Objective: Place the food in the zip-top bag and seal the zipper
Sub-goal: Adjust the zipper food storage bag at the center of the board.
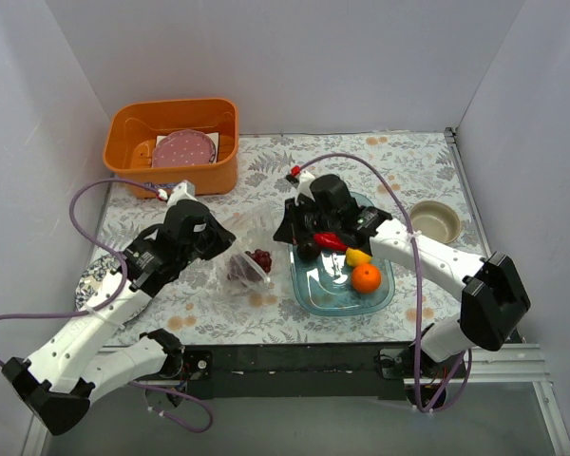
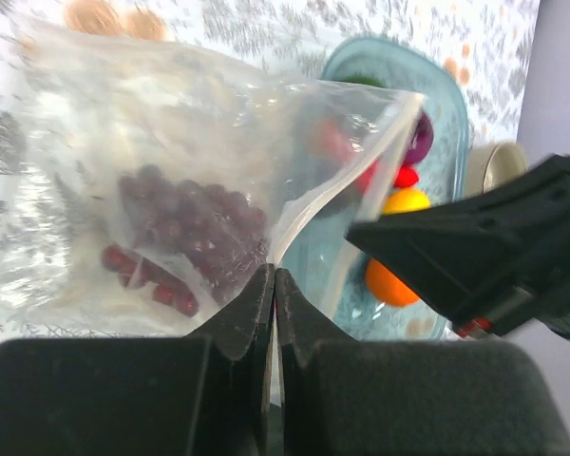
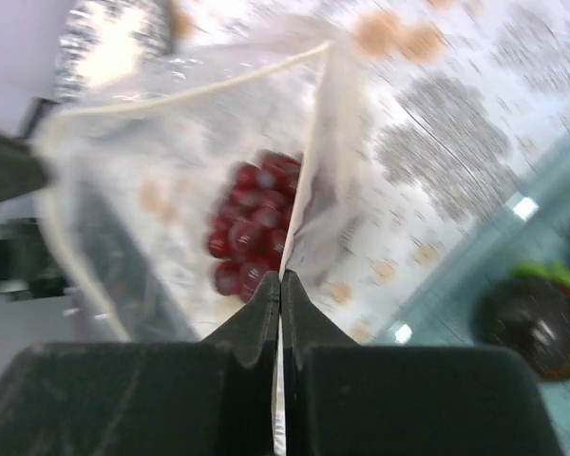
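Pinching the zip-top bag (image 1: 230, 266) at mid-frame, left jaws and right jaws each clamp a mouth edge, spreading it for loading; grape bunch (image 1: 257, 258) inside, orange (image 1: 366, 277) sits in the tray (image 1: 309, 298) rightward.

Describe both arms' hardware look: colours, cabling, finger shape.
The left arm and right arm: white link shells, black joint housings, each trailed by a looping lilac cable with a red connector near the wrist. The left end effector and right end effector: matte black wedge fingers tapering to thin tips.
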`<state>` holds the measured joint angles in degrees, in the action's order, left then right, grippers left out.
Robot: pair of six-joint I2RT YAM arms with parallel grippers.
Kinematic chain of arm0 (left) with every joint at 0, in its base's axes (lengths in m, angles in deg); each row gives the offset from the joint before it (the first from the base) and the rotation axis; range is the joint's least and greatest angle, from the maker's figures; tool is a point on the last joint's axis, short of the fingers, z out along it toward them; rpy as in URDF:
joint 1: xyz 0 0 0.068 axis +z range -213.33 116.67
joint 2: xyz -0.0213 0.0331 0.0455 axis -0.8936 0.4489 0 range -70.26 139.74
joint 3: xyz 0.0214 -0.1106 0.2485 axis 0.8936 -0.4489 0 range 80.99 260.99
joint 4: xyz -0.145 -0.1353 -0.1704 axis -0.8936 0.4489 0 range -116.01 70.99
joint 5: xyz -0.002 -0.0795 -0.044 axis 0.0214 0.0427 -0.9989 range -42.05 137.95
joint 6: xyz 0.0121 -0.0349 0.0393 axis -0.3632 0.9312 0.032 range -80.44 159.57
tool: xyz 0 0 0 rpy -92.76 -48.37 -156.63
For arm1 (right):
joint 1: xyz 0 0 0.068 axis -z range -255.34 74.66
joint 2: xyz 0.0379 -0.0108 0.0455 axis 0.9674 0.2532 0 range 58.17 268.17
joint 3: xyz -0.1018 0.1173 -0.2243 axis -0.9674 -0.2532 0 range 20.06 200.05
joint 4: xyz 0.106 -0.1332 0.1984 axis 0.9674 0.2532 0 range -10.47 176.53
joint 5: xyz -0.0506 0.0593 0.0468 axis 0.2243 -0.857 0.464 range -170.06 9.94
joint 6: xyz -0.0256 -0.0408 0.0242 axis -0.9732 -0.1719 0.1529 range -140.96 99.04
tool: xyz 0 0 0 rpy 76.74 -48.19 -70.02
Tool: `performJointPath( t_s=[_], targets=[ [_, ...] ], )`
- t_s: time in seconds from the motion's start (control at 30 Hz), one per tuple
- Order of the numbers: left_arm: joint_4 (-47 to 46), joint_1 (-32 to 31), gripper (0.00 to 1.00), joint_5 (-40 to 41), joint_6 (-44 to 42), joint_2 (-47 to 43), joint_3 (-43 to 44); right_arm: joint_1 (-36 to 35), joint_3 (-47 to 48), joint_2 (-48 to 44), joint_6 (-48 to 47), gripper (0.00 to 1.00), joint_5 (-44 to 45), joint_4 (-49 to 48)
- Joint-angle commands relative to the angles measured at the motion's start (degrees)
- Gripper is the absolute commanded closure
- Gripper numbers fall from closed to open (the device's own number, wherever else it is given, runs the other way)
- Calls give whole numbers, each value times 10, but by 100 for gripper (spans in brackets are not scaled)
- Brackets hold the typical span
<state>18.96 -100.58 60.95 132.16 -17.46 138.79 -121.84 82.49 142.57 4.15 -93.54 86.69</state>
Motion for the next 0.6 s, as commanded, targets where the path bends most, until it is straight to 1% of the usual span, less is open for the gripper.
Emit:
performJointPath(
  t_s=[0.0, 0.03, 0.07, 0.13, 0.2, 0.27, 0.37, 0.47, 0.57],
  targets=[
    [113, -1, 100, 117, 13, -10, 99, -3, 145, 7, 22, 99, -125, 21],
    [134, -1, 100, 152, 27, -9, 114, -3, 171, 12, 24, 99, -156, 20],
    [150, -1, 100, 167, 33, -11, 142, -2, 187, 25, 25, 99, -171, 22],
    [174, -2, 100, 192, 36, -23, 156, -3, 228, 40, 28, 99, -197, 36],
    [183, -2, 100, 215, 36, -40, 165, -2, 242, 55, 36, 99, -222, 26],
    [193, -1, 100, 226, 40, -44, 170, -2, 246, 62, 51, 99, -230, -2],
    [215, -1, 100, 230, 53, -42, 187, -2, 263, 83, 56, 99, -237, 0],
    [203, -1, 100, 224, 41, -51, 196, -3, 255, 100, 63, 99, -244, -7],
    [193, -2, 100, 216, 26, -42, 211, -2, 231, 107, 58, 99, -213, -7]
  ],
)
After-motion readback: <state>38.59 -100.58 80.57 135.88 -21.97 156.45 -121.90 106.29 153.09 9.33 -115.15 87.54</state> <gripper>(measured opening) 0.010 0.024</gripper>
